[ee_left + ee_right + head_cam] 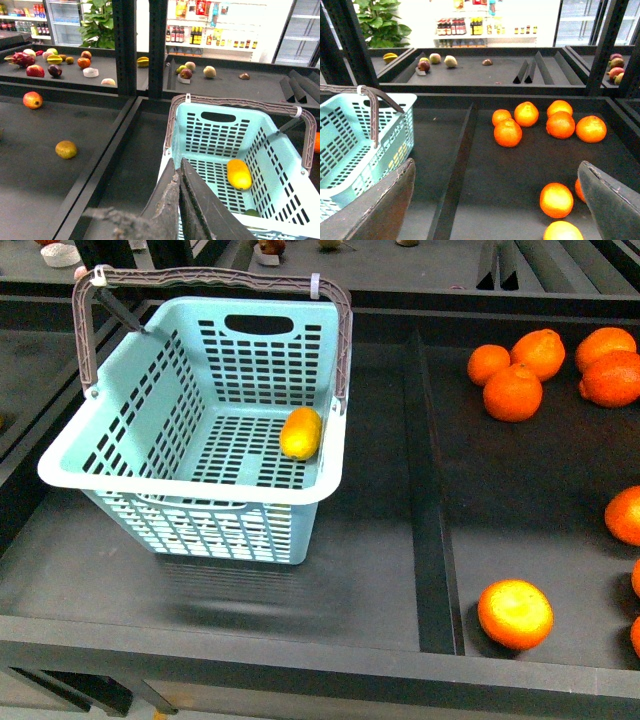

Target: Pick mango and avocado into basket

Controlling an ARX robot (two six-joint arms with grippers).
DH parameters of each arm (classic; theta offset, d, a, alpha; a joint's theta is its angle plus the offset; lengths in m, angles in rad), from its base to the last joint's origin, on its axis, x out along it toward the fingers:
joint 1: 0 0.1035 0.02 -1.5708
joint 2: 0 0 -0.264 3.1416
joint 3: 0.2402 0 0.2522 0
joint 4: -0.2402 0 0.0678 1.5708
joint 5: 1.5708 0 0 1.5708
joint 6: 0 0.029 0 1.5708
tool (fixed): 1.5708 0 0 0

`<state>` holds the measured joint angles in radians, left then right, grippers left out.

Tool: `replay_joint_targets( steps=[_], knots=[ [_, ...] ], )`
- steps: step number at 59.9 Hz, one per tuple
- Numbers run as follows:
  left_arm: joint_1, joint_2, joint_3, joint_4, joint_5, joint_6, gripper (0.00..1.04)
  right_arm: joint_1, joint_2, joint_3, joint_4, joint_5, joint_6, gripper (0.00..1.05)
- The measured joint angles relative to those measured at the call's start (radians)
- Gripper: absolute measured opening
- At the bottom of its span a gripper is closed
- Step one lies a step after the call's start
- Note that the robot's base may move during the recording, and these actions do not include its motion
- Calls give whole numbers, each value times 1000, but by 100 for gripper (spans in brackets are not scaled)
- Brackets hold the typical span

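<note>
left gripper (179, 200): fingers pressed together, holding nothing, poised just over the near rim of the basket (310, 197). nearest beyond the tips, a dark green sliver at the basket floor by that rim may be the avocado (251, 212); too little of it shows to be sure, and the front view hides that spot behind the near wall. further in, the mango (301, 432) lies on its side on the slotted floor, against the wall nearest the orange bay, where the floor meets the wall and keeps it from rolling. the basket sits flat, its handles (340, 340) swung upright so the mouth is free for dropping fruit in. off to the other side of this gripper, well apart, a yellow-green fruit (66, 149) lies in the neighbouring bay.

right gripper (497, 200): fingers spread wide, nothing between them, hanging above the bay of oranges (508, 132), the basket off to one side. judged from this, the mango step is complete; the avocado step cannot be confirmed.
</note>
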<state>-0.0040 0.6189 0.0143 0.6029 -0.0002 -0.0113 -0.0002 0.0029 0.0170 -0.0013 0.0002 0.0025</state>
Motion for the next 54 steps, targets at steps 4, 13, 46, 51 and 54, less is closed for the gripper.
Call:
replay_joint_targets(
  steps=[4, 13, 46, 51, 54],
  knots=[
    [0, -52, 0, -49, 0, 0, 2, 0, 0, 0, 0, 0, 0, 96],
    [0, -150, 0, -139, 0, 0, 2, 0, 0, 0, 0, 0, 0, 96],
    [0, -415, 0, -398, 0, 0, 2, 0, 0, 0, 0, 0, 0, 96],
    [0, -438, 0, -422, 0, 0, 2, 0, 0, 0, 0, 0, 0, 96],
    [0, -478, 0, -471, 0, 0, 2, 0, 0, 0, 0, 0, 0, 96]
  ],
)
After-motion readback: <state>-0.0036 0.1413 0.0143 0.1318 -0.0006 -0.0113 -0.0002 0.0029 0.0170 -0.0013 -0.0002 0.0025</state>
